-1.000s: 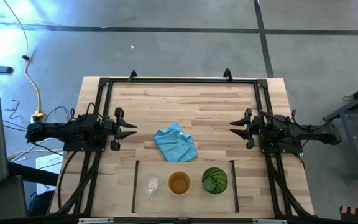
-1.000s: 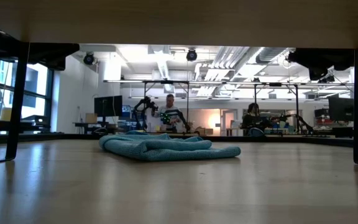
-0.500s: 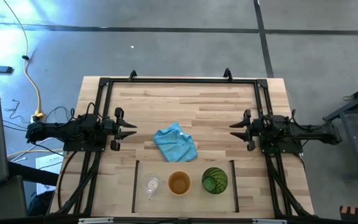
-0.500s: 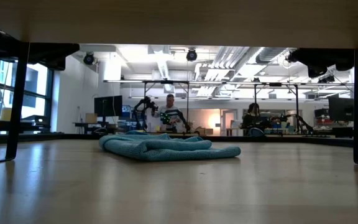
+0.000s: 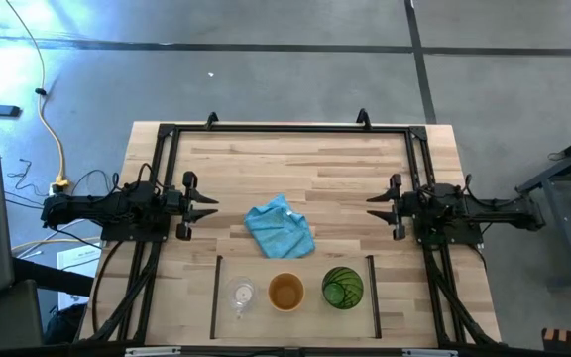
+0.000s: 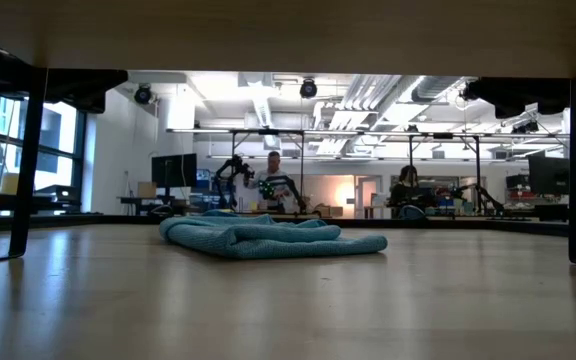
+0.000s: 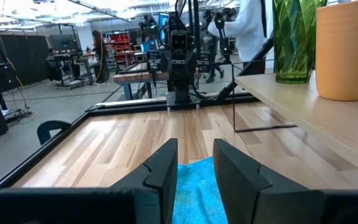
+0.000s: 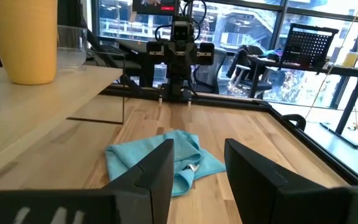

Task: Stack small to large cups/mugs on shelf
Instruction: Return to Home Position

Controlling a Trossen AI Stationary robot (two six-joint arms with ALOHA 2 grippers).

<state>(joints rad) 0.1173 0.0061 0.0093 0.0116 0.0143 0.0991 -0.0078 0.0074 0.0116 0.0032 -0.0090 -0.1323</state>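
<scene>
One clear glass [image 5: 240, 294], one orange cup [image 5: 285, 292] and one green tumbler [image 5: 343, 288] stand side by side on the shelf [image 5: 310, 268] at the table's [image 5: 315, 159] near edge. Beyond lies a blue cloth [image 5: 280, 227], between the left gripper [image 5: 209, 205] and right gripper [image 5: 375, 202], both empty with fingers parted.

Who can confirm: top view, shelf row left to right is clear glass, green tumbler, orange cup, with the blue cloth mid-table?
The order is wrong. The high view shows, left to right, clear glass, orange cup, green tumbler on the shelf: orange sits in the middle and green at the right end. The blue cloth is mid-table, as you said.
</scene>
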